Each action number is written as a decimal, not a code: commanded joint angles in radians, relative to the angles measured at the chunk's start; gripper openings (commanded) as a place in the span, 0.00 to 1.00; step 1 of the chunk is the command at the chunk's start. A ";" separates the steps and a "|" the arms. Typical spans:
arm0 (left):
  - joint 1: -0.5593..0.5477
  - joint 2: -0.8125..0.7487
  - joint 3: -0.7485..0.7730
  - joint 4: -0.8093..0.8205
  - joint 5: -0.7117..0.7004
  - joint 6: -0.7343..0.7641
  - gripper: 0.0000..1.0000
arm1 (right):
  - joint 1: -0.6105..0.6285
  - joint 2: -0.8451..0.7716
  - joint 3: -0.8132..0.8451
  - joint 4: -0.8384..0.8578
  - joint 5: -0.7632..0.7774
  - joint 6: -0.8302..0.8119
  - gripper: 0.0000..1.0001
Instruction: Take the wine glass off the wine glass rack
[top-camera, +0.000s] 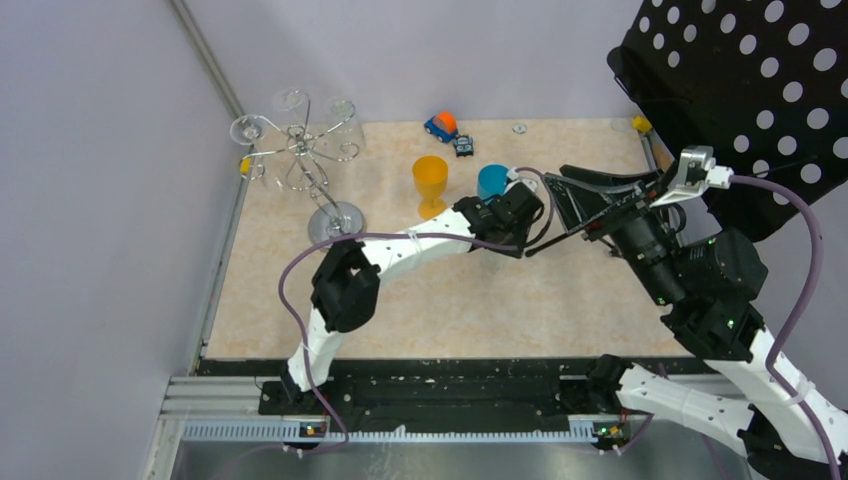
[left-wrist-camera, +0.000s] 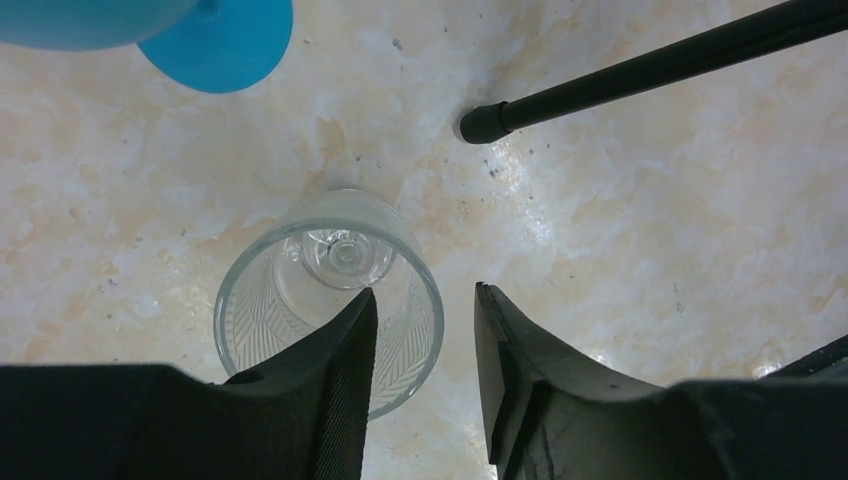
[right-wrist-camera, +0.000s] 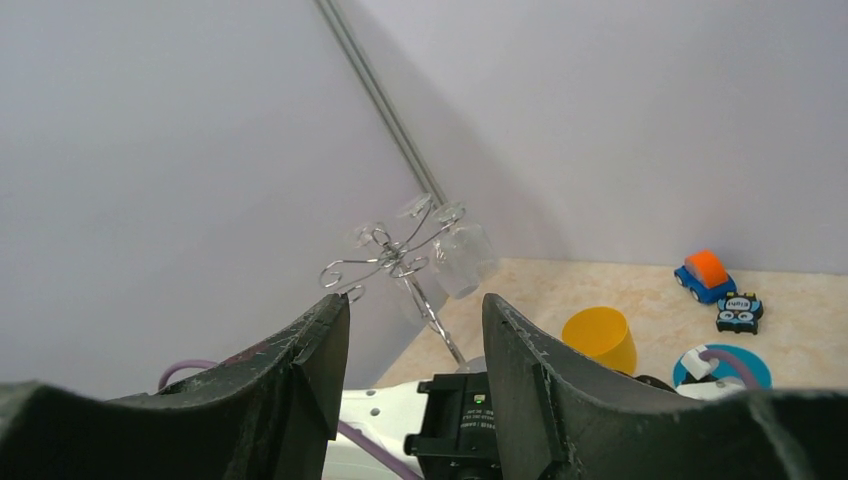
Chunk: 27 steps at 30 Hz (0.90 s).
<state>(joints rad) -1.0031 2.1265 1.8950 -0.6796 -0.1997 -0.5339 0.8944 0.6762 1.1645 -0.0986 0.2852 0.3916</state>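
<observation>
The chrome wine glass rack (top-camera: 300, 160) stands at the back left of the table, with clear glasses (top-camera: 342, 115) hanging upside down from its hook arms. It also shows in the right wrist view (right-wrist-camera: 400, 262). A clear wine glass (left-wrist-camera: 328, 300) stands upright on the table under my left gripper (left-wrist-camera: 422, 295). That gripper is open. Its left finger (left-wrist-camera: 340, 360) overlaps the glass rim, and the gap between the fingers lies over the right edge of the glass. My right gripper (right-wrist-camera: 415, 310) is open and empty, raised above the table and facing the rack.
An orange cup (top-camera: 430, 180) and a blue cup (top-camera: 492, 180) stand mid-table beside my left gripper (top-camera: 500, 245). A toy car (top-camera: 441, 125) and a small black toy (top-camera: 463, 145) lie at the back. A thin black rod (left-wrist-camera: 480, 122) ends near the glass. A perforated black panel (top-camera: 740, 90) fills the right.
</observation>
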 joint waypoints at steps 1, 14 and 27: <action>0.001 -0.113 -0.015 0.042 -0.004 -0.018 0.50 | -0.002 0.016 0.023 0.005 0.010 0.018 0.53; 0.090 -0.512 -0.003 -0.006 -0.030 0.101 0.75 | -0.003 0.063 0.055 0.005 0.023 0.064 0.52; 0.552 -0.705 0.155 -0.152 -0.027 0.161 0.94 | -0.002 0.143 0.053 0.014 0.000 0.109 0.52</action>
<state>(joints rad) -0.5560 1.4563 1.9953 -0.7681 -0.2337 -0.3916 0.8944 0.7994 1.1679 -0.1047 0.2913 0.4789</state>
